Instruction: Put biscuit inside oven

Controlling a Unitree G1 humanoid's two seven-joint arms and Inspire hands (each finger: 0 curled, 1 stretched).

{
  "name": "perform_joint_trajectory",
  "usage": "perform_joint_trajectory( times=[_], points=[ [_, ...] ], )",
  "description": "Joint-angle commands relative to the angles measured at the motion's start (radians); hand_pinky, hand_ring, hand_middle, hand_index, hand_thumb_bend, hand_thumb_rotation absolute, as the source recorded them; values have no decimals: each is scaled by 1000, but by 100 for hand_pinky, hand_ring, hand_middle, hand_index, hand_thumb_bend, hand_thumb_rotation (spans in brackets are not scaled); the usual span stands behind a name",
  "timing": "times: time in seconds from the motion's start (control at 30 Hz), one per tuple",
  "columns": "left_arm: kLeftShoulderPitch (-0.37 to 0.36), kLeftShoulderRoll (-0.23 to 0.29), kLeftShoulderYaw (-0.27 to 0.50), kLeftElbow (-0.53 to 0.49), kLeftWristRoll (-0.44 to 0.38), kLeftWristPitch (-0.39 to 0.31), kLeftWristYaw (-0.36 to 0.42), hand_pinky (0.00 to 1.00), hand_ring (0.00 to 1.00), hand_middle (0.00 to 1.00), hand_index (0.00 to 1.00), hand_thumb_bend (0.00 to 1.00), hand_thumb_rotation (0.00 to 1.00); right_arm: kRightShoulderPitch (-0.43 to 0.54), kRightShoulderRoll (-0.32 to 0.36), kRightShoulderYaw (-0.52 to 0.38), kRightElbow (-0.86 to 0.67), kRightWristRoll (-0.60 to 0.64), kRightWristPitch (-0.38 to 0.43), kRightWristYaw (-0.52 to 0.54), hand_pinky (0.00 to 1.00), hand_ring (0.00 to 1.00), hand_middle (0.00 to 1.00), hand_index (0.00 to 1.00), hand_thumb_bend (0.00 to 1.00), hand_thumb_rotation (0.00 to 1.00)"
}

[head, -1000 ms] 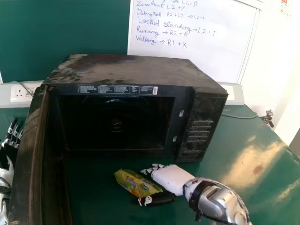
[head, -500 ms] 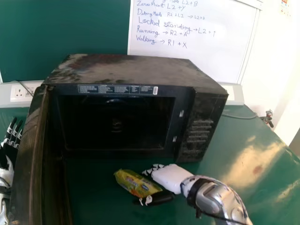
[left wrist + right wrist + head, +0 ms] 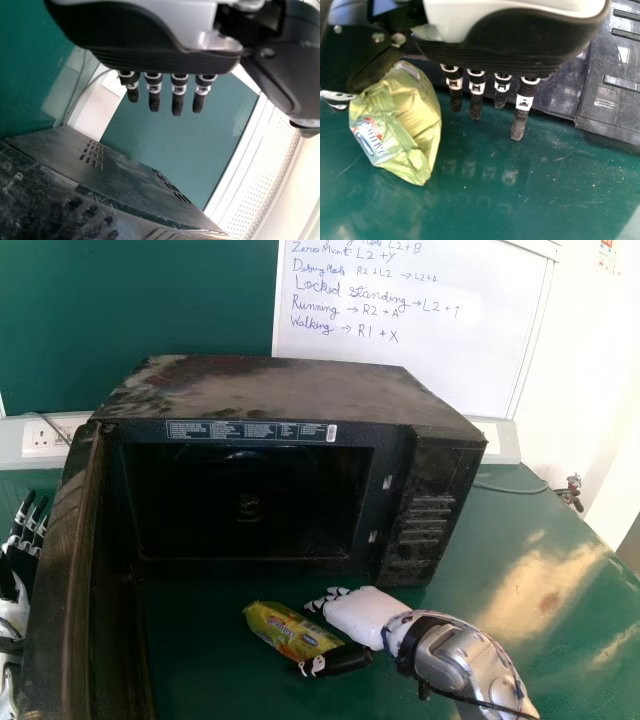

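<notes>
The right hand (image 3: 358,618) was spread wide, its fingers straight and its thumb (image 3: 342,661) well away from them. The yellow-green biscuit packet (image 3: 285,630) lay on the green table (image 3: 540,580) just left of the palm, reaching toward the thumb; whether they touched, I could not tell. Beyond the hand stood the black microwave oven (image 3: 280,390), its open door (image 3: 60,580) farther left. Past that door was the left hand (image 3: 14,615), also wide, fingers straight.
</notes>
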Motion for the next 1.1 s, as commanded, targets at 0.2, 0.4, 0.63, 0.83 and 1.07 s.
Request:
perform_joint_trajectory(
  times=[0.2,0.4,0.63,0.83,1.07],
  points=[
    [39,-41,-10,37,2,-8,-3,17,47,65,84,14,0,6,2,44,-36,-122,32,15,74,91,92,93,100,40],
    [37,-39,-10,49,3,-20,-14,17,47,66,84,14,0,44,17,61,-97,-215,69,9,73,89,91,93,100,40],
    [42,-40,-14,37,9,-11,3,21,49,67,84,15,0,71,25,90,-87,-283,60,-50,70,88,90,91,100,40],
    [39,-39,-11,42,6,-19,-3,19,47,66,85,14,0,78,43,104,-77,-292,71,-36,73,90,92,92,100,37],
    [43,-43,-11,31,0,-6,2,18,46,65,84,14,0,78,40,110,-79,-291,63,-26,73,91,92,92,100,37]
  ],
)
